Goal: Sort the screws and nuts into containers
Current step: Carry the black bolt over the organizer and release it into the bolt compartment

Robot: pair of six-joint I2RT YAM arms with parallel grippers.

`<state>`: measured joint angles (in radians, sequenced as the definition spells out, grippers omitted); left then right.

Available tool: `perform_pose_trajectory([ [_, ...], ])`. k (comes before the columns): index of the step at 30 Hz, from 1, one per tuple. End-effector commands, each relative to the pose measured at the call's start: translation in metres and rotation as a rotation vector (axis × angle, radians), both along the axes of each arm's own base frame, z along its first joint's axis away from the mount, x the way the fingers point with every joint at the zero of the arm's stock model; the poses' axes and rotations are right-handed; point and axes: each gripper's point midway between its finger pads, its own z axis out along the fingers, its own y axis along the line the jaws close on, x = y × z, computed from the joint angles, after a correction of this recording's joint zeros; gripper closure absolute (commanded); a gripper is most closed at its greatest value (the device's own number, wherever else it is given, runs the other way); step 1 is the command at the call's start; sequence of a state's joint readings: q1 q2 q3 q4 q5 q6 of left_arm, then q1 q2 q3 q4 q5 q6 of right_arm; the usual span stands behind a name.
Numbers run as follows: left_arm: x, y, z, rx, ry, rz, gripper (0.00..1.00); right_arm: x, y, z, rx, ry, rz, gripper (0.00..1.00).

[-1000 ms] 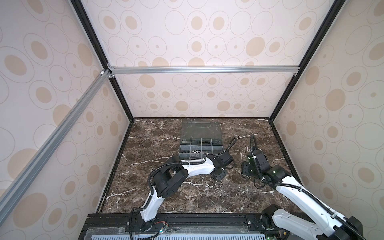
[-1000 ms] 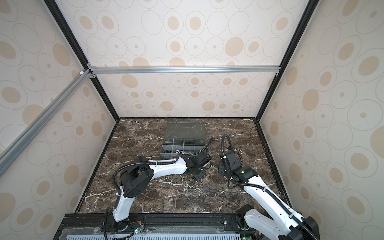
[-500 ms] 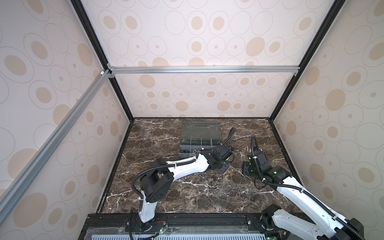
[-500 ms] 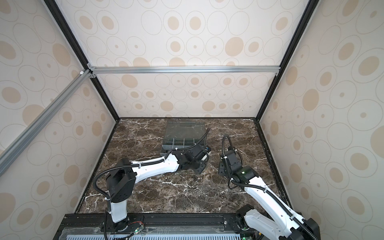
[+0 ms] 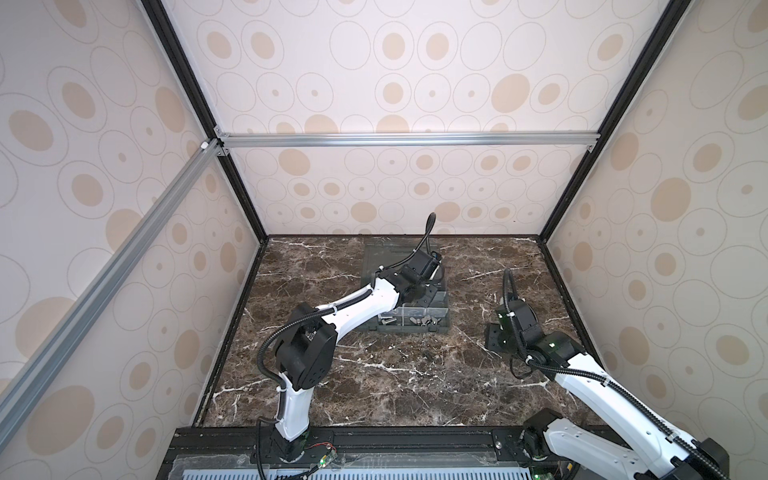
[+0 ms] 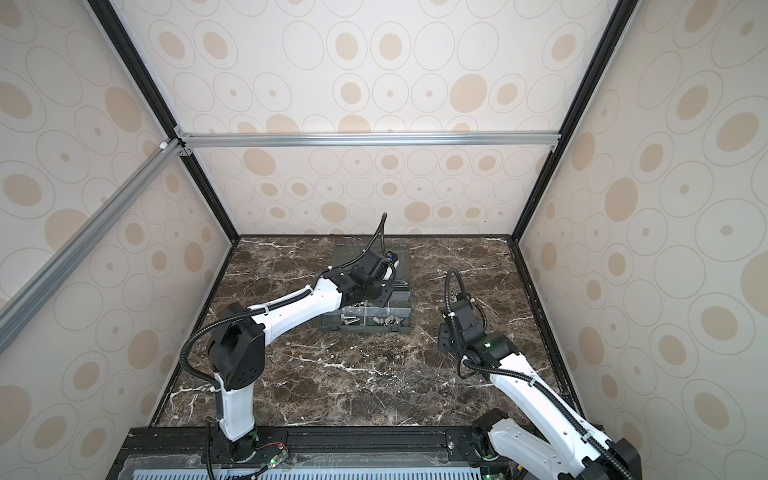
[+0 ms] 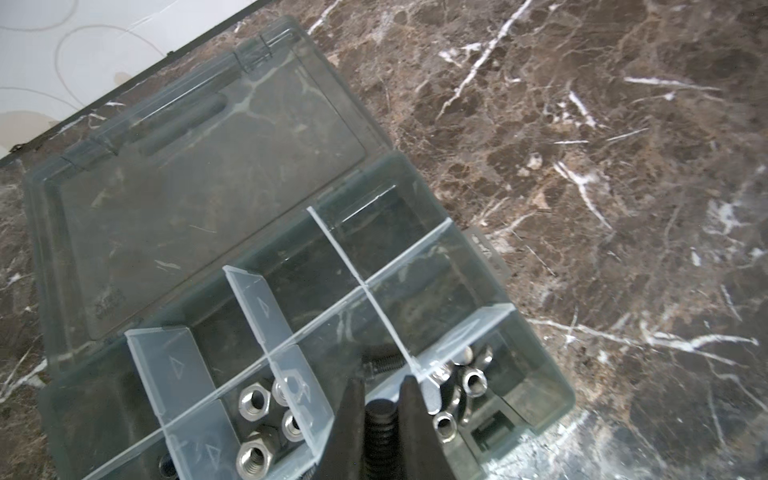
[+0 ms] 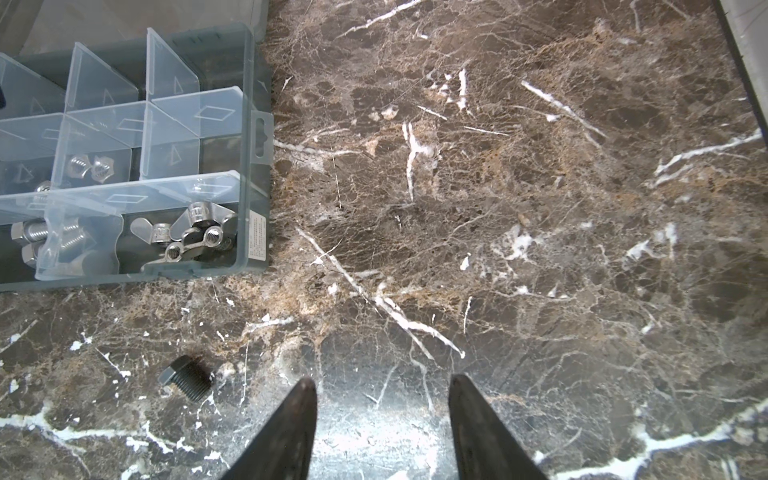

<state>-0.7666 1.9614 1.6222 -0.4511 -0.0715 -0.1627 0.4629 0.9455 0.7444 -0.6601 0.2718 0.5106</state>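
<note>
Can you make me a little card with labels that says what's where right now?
Left gripper: shut on the held black screw, over the organizer box
Right gripper: open, empty, over the marble table
Loose black screw: lying on the table, outside the box
Lid: open
Hex nuts: together in one cell
Wing nuts: in a corner cell

Dark brown marbling with white and tan veins across the table [image 5: 374, 374]. Cream on the walls [image 5: 415, 83], patterned with tan ovals inside thin grey rings. Smoky translucent grey for the box [image 8: 261, 187], frosted clear for its dividers [image 7: 257, 307]. Shiny silver on the nuts [image 7: 253, 401]; matt black on the screw [image 7: 380, 419]. White arms [image 5: 357, 311], black joints.
</note>
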Motion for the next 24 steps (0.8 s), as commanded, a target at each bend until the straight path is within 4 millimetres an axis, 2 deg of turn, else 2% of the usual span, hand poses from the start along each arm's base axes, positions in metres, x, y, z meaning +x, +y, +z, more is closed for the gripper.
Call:
perform_pose_trajectory([
  [1, 0.009, 0.002, -0.004, 0.044, -0.005, -0.02, 0.97, 0.002, -0.007, 0.008, -0.037, -0.006, -0.006, 0.45],
  [7, 0.019, 0.004, -0.014, 0.057, -0.005, -0.005, 0.95, 0.007, -0.001, 0.009, -0.015, -0.017, 0.025, 0.45],
  [9, 0.022, 0.003, -0.017, 0.056, -0.002, 0.003, 0.92, 0.007, 0.001, 0.008, -0.021, 0.001, 0.041, 0.46],
  [11, 0.025, 0.004, -0.021, 0.064, 0.003, 0.011, 0.84, 0.007, 0.001, 0.007, -0.029, 0.013, 0.049, 0.45],
  [13, 0.027, 0.005, -0.02, 0.069, 0.002, 0.022, 0.74, 0.008, 0.002, 0.007, -0.027, 0.007, 0.052, 0.45],
  [16, 0.028, 0.008, -0.015, 0.069, -0.012, 0.038, 0.67, 0.01, 0.005, 0.007, -0.014, -0.006, 0.067, 0.45],
  [20, 0.029, 0.01, -0.007, 0.051, -0.019, 0.05, 0.6, 0.012, 0.011, 0.005, -0.007, 0.003, 0.095, 0.45],
  [24, 0.028, 0.018, 0.002, 0.022, -0.019, 0.084, 0.59, 0.012, 0.027, -0.003, 0.067, 0.004, 0.144, 0.45],
])
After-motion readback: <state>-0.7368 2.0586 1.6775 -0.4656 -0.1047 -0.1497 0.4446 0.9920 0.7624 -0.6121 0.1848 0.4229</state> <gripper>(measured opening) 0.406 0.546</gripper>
